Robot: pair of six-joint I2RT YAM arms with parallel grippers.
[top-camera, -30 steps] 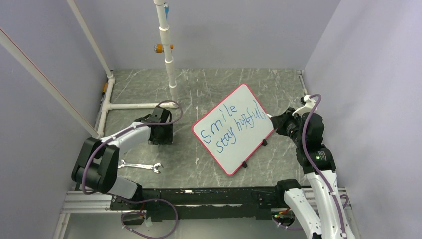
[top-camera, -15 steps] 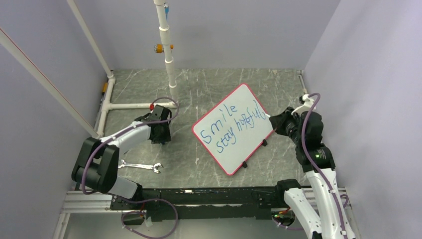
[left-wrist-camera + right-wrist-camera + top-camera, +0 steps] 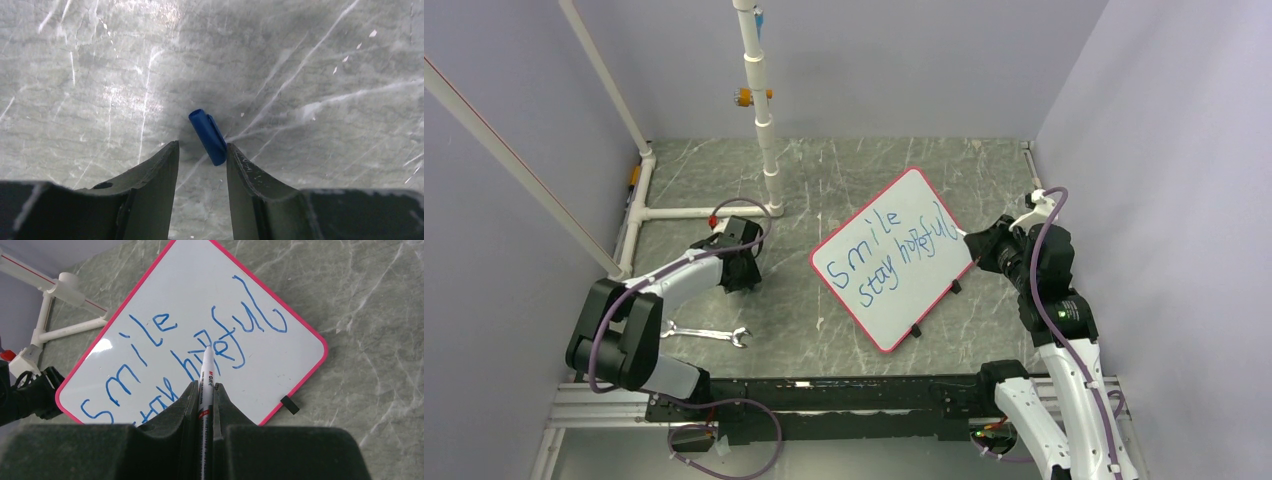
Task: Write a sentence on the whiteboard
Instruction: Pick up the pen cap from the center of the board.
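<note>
Wrench [image 3: 707, 333] lies nearest me, at 8 o'clock on the table [image 3: 844, 170]. Just past it my left claw [image 3: 200, 150] points down at the table with its fingers spread. A small blue cap [image 3: 207, 136] lies between the tips, touching one finger. Right of centre lies the whiteboard [image 3: 894, 315], turned like a diamond, carrying the sentence [image 3: 894, 255] "Smile stay hopeful" in blue. At its 3 o'clock corner my right claw [image 3: 205, 387] pinches a marker [image 3: 206, 365], tip over "hopeful"; I cannot tell whether it touches.

Marble tbl [image 3: 844, 170] w/ whiteboard [image 3: 894, 262], 1 wrench [image 3: 707, 333], blue cap [image 3: 208, 129], PVC frame [image 3: 686, 212].
</note>
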